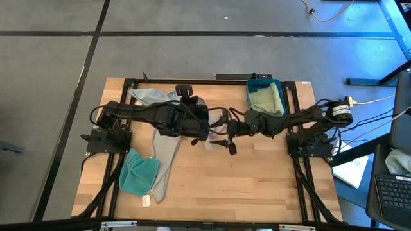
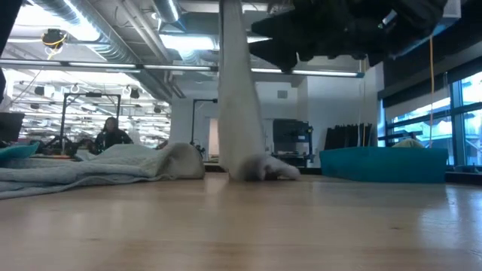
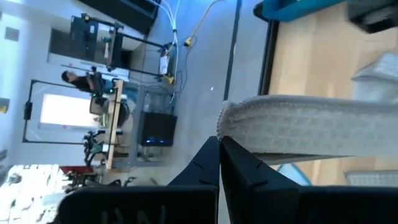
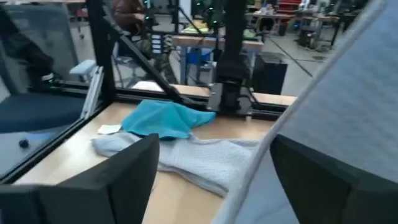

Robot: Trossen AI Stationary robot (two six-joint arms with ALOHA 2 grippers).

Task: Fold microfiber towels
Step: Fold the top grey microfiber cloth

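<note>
**Folding barely begun: grey towel hanging from the left hand**

The job is looking early. One pale green towel [image 1: 266, 100] is lying in the blue tray [image 1: 250, 96] at the far right of the surface [image 1: 257, 186]; whether it is neatly folded cannot be told from above. Everything else is waiting: a teal towel [image 1: 138, 173] is sitting crumpled near the front left, and a pale blue towel [image 1: 149, 96] is lying rumpled at the back left, neither squared up.

The light grey towel [image 1: 168, 154] is the one being worked. The left hand [image 3: 219, 144] is clamped tight on one edge of it, its dark fingers pinched together on the cloth in the left wrist view, holding it above the middle of the surface. In the low view the towel is dropping as a narrow column with its lower end bunching on the wood, while more grey cloth is trailing toward the front left, ending near a small white tag [image 1: 146, 201]. It is looking soft and limp, with a fine ribbed weave, and no crease is showing yet.

The right hand [image 4: 211, 171] is standing wide, holding nothing, close beside the hanging cloth, whose edge is passing between its fingers without being gripped. Judging by this, the grey towel needs a second corner caught before a fold can be made.
</note>
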